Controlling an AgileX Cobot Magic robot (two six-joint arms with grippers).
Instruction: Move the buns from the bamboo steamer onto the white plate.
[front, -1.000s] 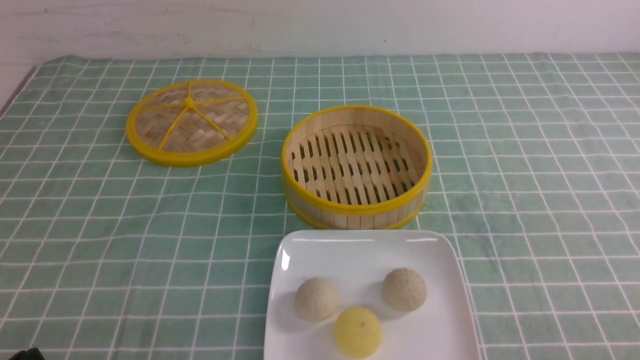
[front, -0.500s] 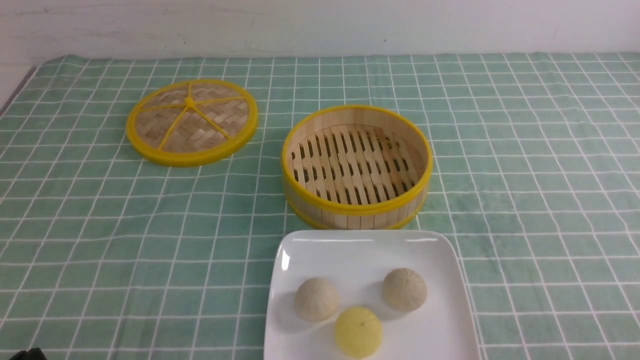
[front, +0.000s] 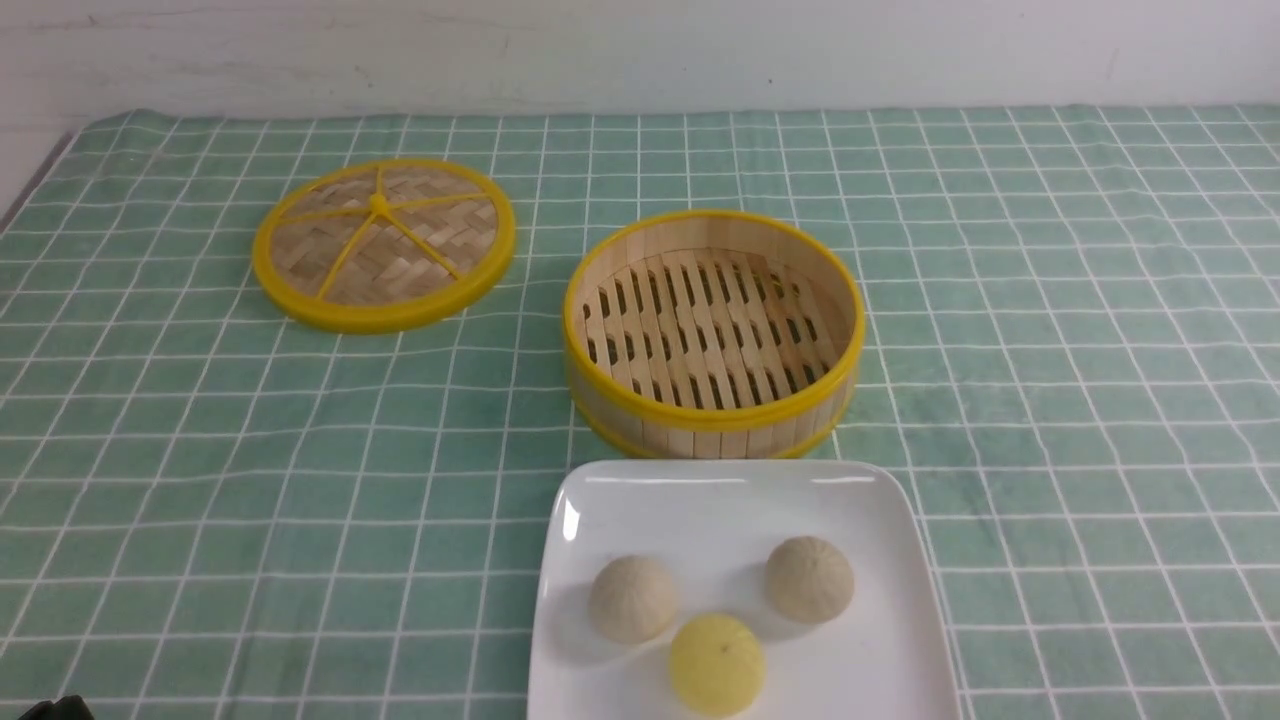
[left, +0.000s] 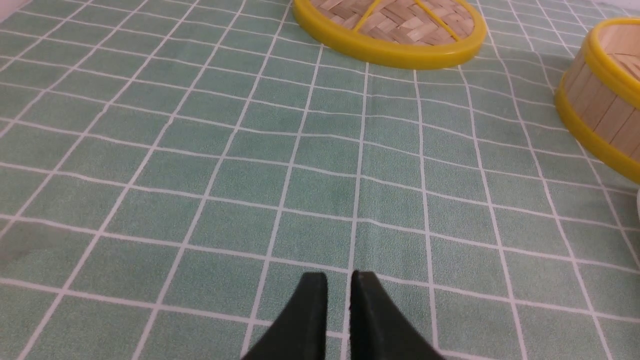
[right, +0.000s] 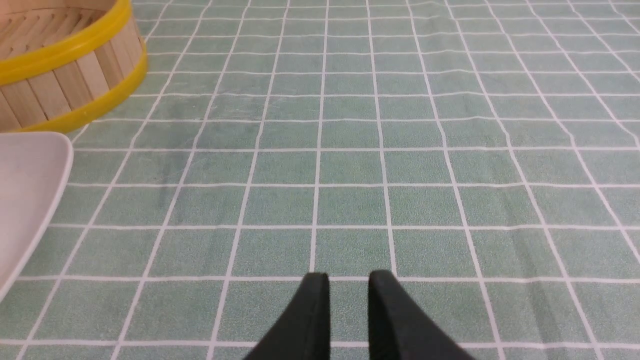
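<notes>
The white plate (front: 720, 490) lies at the near centre of the table and holds all three buns. Two are beige and pleated (front: 632, 598) (front: 809, 578); the smooth yellow one (front: 716, 664) sits in front of them. Just behind the plate stands the bamboo steamer (front: 712, 418) with nothing on its slatted floor. My left gripper (left: 339, 277) hovers part open over bare cloth, left of the steamer (left: 600, 95). My right gripper (right: 348, 277) is part open over bare cloth, right of the plate (right: 25, 190) and steamer (right: 65, 75). Neither holds anything.
The woven steamer lid (front: 383, 243) with its yellow rim lies flat at the far left; the left wrist view shows the lid (left: 395, 30) ahead of that gripper. A green checked cloth (front: 1050, 400) covers the table, and a white wall stands behind it.
</notes>
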